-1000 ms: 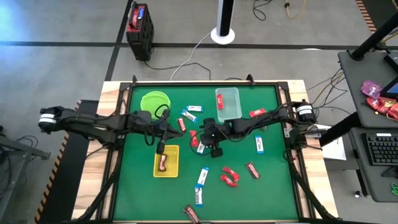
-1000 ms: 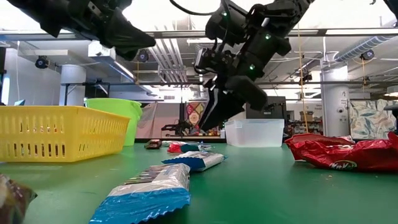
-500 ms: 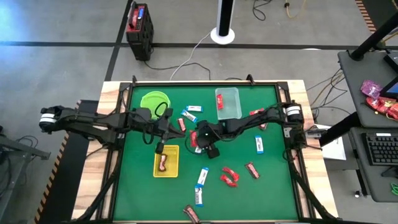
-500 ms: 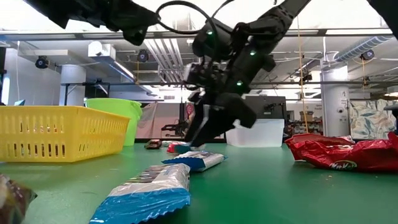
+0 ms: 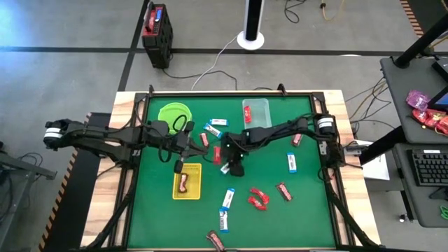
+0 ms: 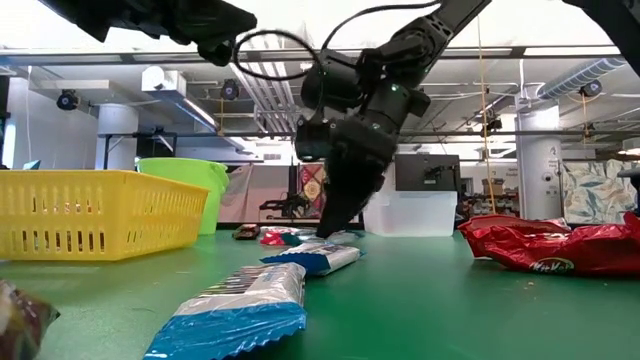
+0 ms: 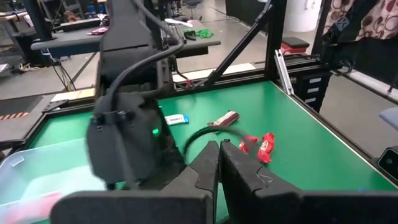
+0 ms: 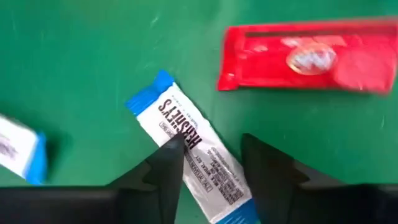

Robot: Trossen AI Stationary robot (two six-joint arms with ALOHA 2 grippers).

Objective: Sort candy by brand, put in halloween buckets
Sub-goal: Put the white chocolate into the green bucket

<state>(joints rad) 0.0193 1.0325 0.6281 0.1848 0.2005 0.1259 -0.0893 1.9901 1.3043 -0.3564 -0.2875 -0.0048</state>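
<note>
Right gripper (image 5: 229, 166) has stayed near table centre since the earlier frame, by the candy cluster just right of the yellow basket, and has dropped lower. Its two dark fingers (image 8: 166, 167) stand partly apart and straddle a blue-and-white wrapped bar (image 8: 189, 157), one finger on each long side. The fingers have not closed on the wrapper; the bar lies flat on the green table mat (image 5: 308, 203). A bright red wrapped bar (image 8: 305, 57) lies just beside it, at about 1 o'clock from the blue bar in the wrist view. A second blue-and-white bar (image 8: 18, 149) sits at about 9 o'clock.

Left gripper (image 5: 179, 166), fingers pressed together and empty, hangs above the top edge of the yellow rectangular basket (image 5: 193, 189), which holds one dark bar (image 5: 183, 183). The round lime-green bucket (image 5: 174, 113) sits at 11 o'clock of the mat, the clear rectangular plastic tub (image 5: 257, 115) at 12 o'clock.

Risk, as judged: the bar lies at an angle to the fingers, so closing may pinch only the wrapper edge and let it slip. The two grippers are near each other, so a carry toward the basket could cause a collision.
</note>
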